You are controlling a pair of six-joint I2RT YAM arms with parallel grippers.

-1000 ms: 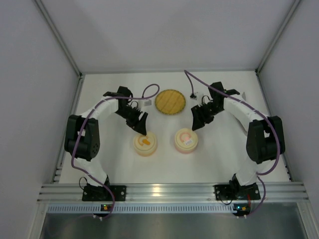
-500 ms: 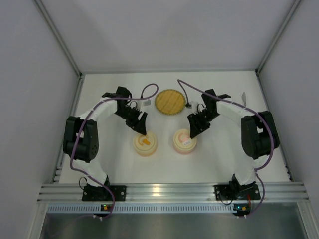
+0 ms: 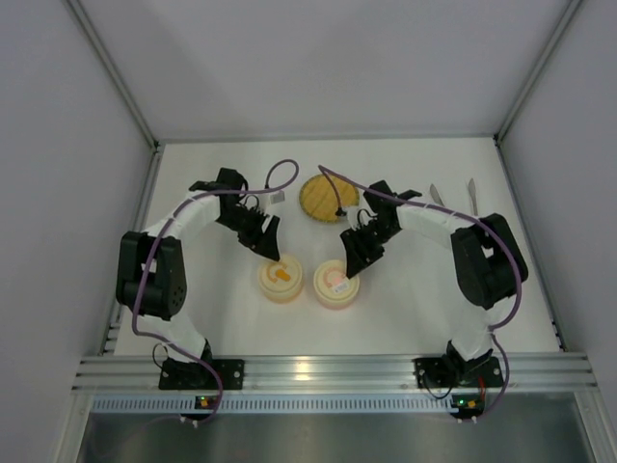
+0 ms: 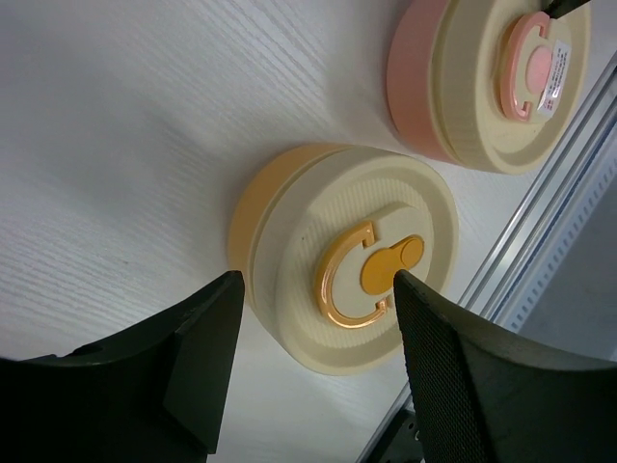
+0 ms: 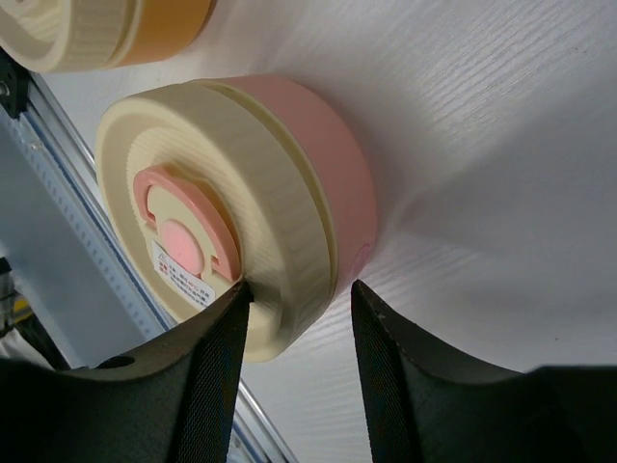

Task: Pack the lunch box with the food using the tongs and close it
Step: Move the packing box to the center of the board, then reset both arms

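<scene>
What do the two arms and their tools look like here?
Both the left arm and right arm have white links and bulky black joint housings, with a purple cable looping along each. The left tool and right tool are black, each with two broad fingers with a finely textured inner face.

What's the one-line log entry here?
left gripper open over orange lunch box | right gripper astride pink lunch box rim | both boxes closed

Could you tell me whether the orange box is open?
No, in the left wrist view the lid sits squarely on top of the orange box, covering it.
</scene>
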